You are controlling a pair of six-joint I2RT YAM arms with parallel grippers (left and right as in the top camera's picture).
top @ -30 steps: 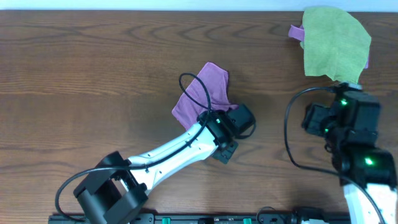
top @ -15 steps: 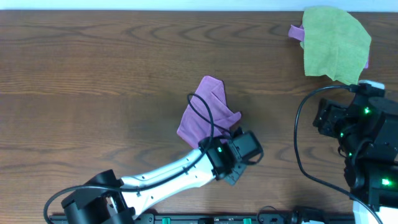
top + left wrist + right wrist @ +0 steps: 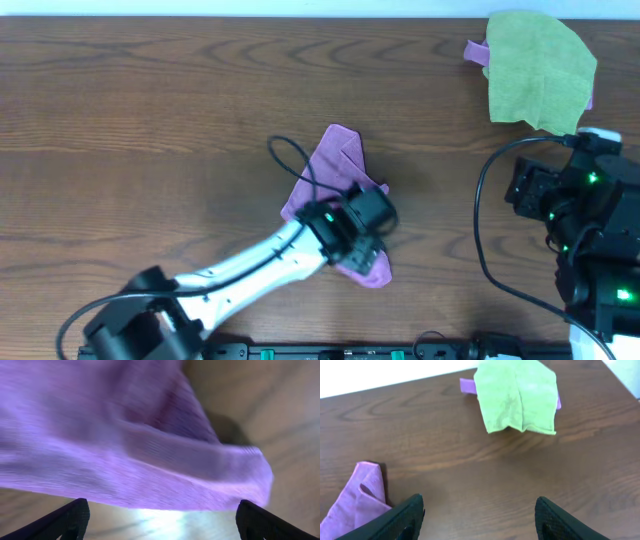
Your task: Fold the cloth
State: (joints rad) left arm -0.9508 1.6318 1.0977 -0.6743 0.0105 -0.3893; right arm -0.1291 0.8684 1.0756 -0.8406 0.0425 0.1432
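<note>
- I'm looking at a dark brown wood-grain table (image 3: 150, 100), with a pale strip running along its far edge.
- The cloth (image 3: 338, 160) is lying rumpled near the middle of the table, toward the near side. It isn't flat: there are overlapping flaps at the far end and one corner is poking out at the near end.
- In the left wrist view the cloth is filling most of the frame. It's blurred, and a thick doubled edge is running across just ahead of the fingers.
- The left gripper (image 3: 162, 510) is sitting over the near half of the cloth with its fingers spread wide, one at each lower corner of its own view. They aren't pinching the cloth.
- The left arm is reaching in diagonally from the near-left, and its black cable (image 3: 288, 155) is looping over the cloth's left side.
- The right gripper (image 3: 477, 510) is hanging well apart from the cloth on the right side, with its fingers apart and only bare table between them.
- A lime-green cloth (image 3: 540, 65) is lying at the far-right corner, folded loosely.
- A purple scrap (image 3: 477, 50) is sticking out from under the green cloth's left edge. I can't tell what it is.
</note>
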